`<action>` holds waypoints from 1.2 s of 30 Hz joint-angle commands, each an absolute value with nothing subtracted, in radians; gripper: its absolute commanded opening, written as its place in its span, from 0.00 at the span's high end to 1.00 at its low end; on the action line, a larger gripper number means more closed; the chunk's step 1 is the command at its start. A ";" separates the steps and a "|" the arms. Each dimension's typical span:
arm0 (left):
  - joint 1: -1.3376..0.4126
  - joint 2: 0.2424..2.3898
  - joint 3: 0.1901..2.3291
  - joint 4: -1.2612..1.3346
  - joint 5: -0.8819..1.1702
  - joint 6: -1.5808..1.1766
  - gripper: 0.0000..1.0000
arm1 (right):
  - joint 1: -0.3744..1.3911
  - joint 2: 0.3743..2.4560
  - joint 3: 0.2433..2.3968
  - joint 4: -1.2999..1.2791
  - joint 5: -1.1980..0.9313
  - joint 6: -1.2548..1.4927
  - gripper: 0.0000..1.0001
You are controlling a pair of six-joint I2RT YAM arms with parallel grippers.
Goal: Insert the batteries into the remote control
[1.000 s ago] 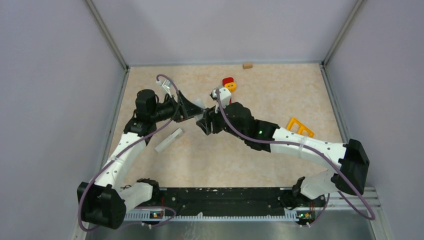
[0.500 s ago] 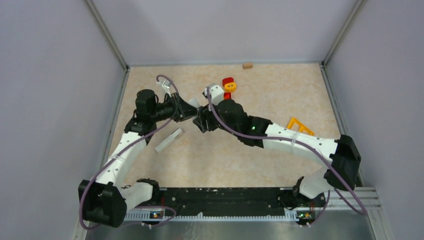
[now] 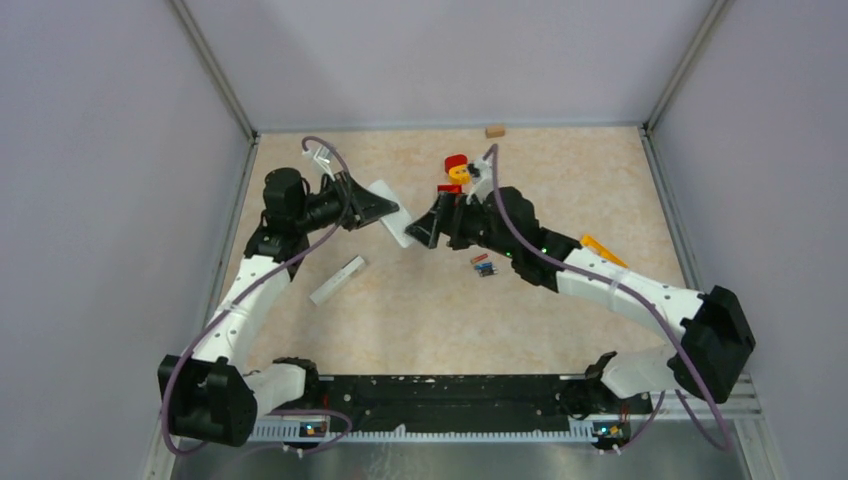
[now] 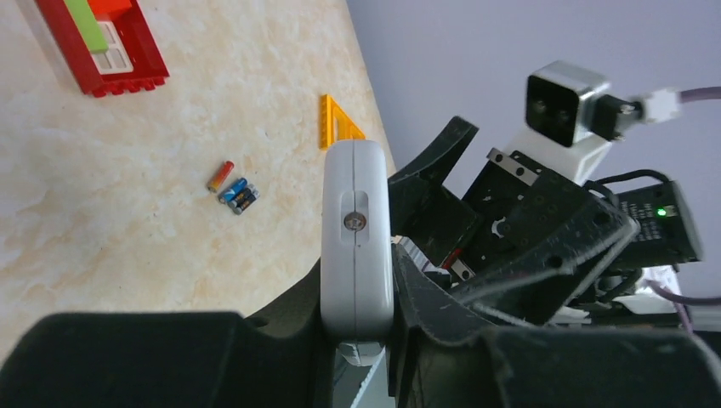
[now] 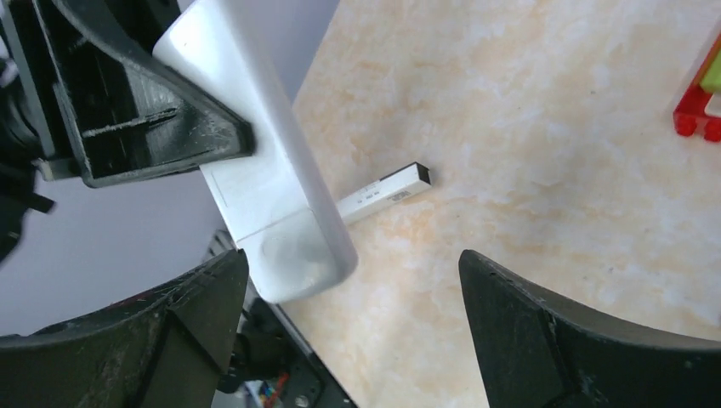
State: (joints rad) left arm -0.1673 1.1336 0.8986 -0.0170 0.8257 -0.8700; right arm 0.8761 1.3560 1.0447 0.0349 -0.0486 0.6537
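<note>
White remote control (image 3: pixel 399 229) clamped in our left end effector (image 3: pixel 380 209). Our right end effector (image 3: pixel 423 228) gapes; batteries (image 3: pixel 484 265) lie nearby.

The white remote (image 3: pixel 390 213) is clamped edgewise in the left gripper (image 3: pixel 374 207), its rounded free end just beside the spread right gripper (image 3: pixel 428 224). Three batteries (image 3: pixel 484 266), reddish, blue and dark, lie side by side below the right gripper.

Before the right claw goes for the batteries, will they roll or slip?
Likely: the batteries are tiny cylinders lying on their sides on the flat table, so a nudge may roll them. Being so small, they probably weigh little.
</note>
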 commanded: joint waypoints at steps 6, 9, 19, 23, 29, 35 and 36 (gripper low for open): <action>-0.146 1.112 0.896 0.299 0.862 -1.127 1.00 | 0.810 1.308 0.922 0.299 -0.124 1.261 0.24; -0.146 1.077 0.885 0.322 0.842 -1.168 1.00 | 0.819 1.309 0.905 0.389 -0.144 1.288 0.27; -0.146 1.010 0.881 0.281 0.792 -1.248 1.00 | 0.833 1.310 0.952 0.568 -0.216 1.215 0.16; -0.146 0.994 0.885 0.278 0.785 -1.267 1.00 | 0.833 1.338 0.977 0.559 -0.226 1.222 0.22; -0.146 0.989 0.905 0.277 0.794 -1.283 1.00 | 0.833 1.383 1.009 0.570 -0.277 1.225 0.61; -0.145 0.982 0.926 0.273 0.784 -1.326 1.00 | 0.832 1.360 0.956 0.599 -0.303 1.158 0.82; -0.144 0.983 0.927 0.295 0.797 -1.358 1.00 | 0.831 1.352 0.936 0.648 -0.324 1.128 0.82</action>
State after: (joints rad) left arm -0.1406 1.0096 0.8814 0.2188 0.7918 -1.3025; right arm 0.8215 1.3785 0.9627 0.5583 -0.2634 1.2320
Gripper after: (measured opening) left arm 0.256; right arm 0.228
